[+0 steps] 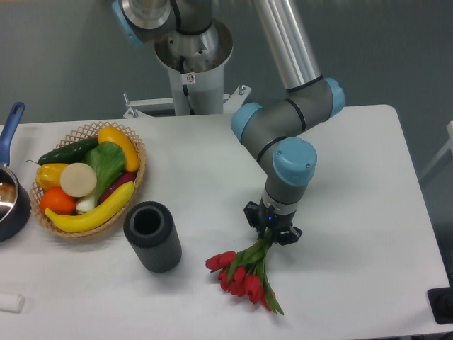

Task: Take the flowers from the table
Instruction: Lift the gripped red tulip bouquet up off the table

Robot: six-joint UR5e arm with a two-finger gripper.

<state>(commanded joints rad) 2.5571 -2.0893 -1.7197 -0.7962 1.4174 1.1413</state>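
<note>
The flowers (239, 276) are a bunch of red tulips with green stems, near the front middle of the white table (354, 177). The red heads point left and down toward the table's front edge. The stems run up and right into my gripper (272, 234), which points straight down over the stem ends and is shut on them. The fingertips are hidden behind the gripper body and the stems. The tulip heads look to be resting on or just above the tabletop.
A dark cylindrical vase (152, 236) stands upright left of the flowers. A wicker basket (134, 191) of fruit and vegetables sits at the left. A blue-handled pan (10, 191) is at the left edge. The arm's base (190, 64) stands at the back.
</note>
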